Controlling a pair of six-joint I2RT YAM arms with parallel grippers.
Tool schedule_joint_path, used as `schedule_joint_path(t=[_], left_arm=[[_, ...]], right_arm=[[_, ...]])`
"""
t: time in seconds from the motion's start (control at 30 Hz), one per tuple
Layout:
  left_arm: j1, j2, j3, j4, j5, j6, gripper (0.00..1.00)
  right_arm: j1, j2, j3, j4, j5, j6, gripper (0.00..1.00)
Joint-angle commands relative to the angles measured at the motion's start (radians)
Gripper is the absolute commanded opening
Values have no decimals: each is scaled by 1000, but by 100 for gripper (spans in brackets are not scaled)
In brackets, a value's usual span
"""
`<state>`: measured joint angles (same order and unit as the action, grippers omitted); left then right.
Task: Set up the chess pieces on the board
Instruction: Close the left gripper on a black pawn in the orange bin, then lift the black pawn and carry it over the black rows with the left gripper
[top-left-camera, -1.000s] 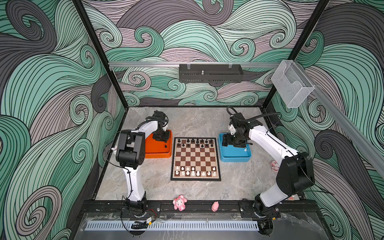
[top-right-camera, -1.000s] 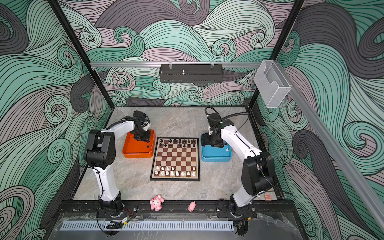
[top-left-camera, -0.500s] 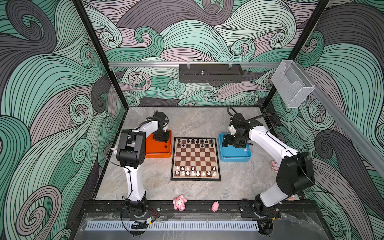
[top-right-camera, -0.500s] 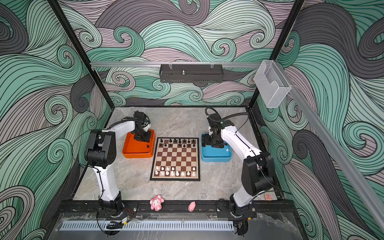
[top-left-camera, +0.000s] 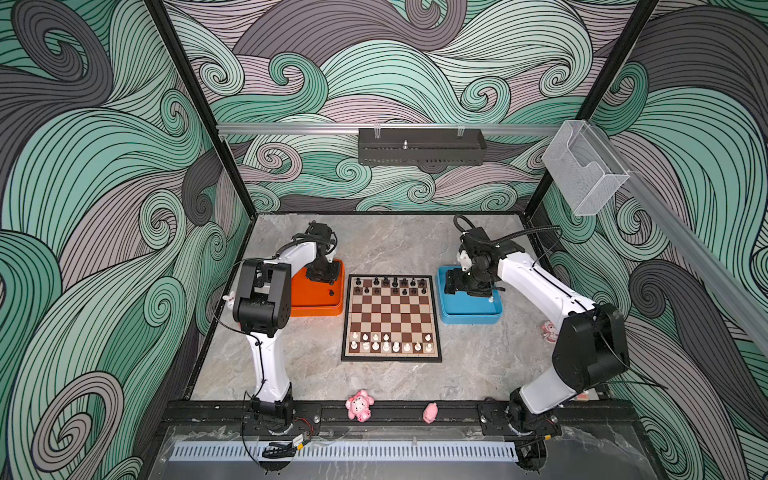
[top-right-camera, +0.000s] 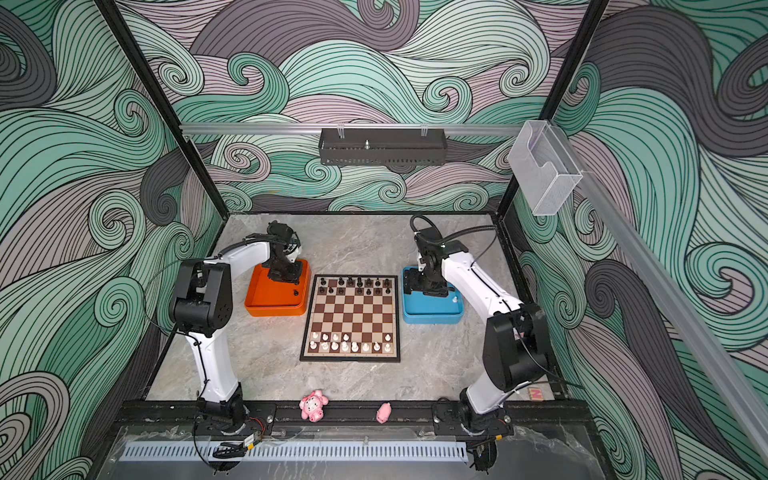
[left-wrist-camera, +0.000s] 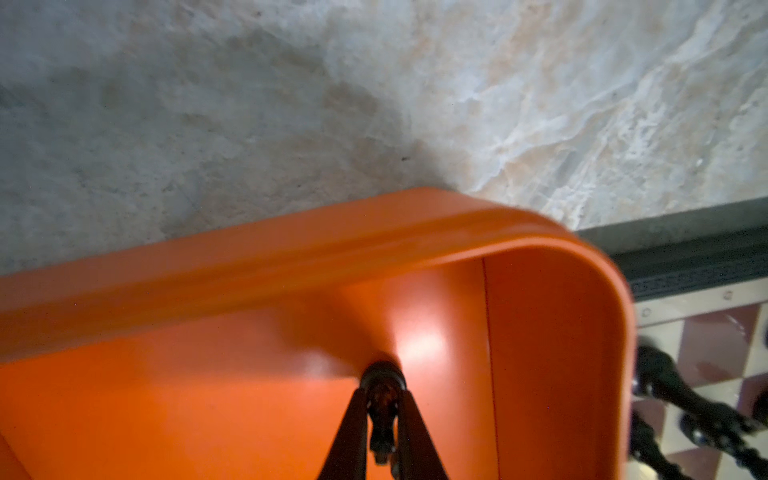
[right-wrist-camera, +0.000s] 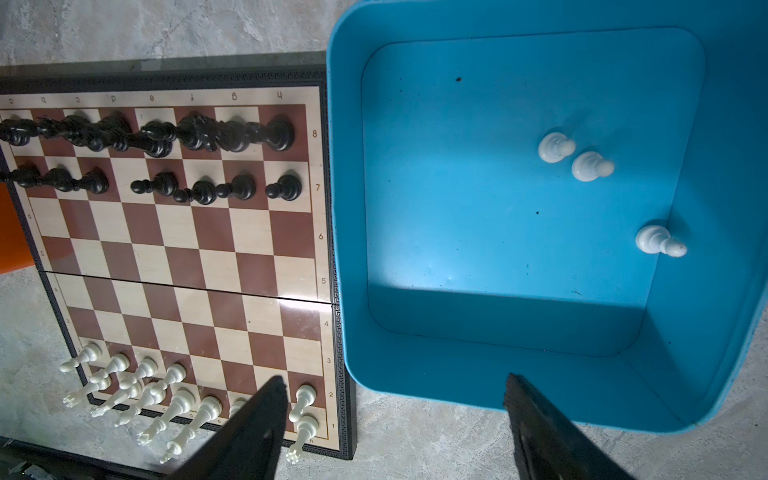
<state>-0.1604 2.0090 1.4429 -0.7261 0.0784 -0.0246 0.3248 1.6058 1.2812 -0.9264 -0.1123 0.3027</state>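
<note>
While left tool (left-wrist-camera: 383, 399) clamps black piece (left-wrist-camera: 382, 376) in orange tray (left-wrist-camera: 249, 249) | right tool (right-wrist-camera: 395, 378) apart

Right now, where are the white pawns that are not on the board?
The right wrist view shows three white pawns inside the blue tray, right of the board, with the open right claw above it.

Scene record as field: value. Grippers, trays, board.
left gripper: shut on a black piece in the orange tray
right gripper: open, above the blue tray
orange tray: also a second black piece, loose
blue tray: three white pawns
board: black pieces on the far two rows, one pawn-row gap; white pieces on the near two rows, three pawn-row gaps
</note>
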Motion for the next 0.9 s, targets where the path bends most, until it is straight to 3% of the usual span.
schedule_joint_path(t=[0.0, 0.43, 0.87], left_arm=[[-6, -14, 15, 3, -2, -8, 13], [-7, -49, 38, -70, -65, -19, 6], [-61, -172, 121, -288, -138, -151, 3]], right_arm=[[-7, -18, -16, -2, -3, -7, 82], [-7, -22, -19, 1, -7, -7, 83], [-7, -19, -13, 8, -28, -5, 83]])
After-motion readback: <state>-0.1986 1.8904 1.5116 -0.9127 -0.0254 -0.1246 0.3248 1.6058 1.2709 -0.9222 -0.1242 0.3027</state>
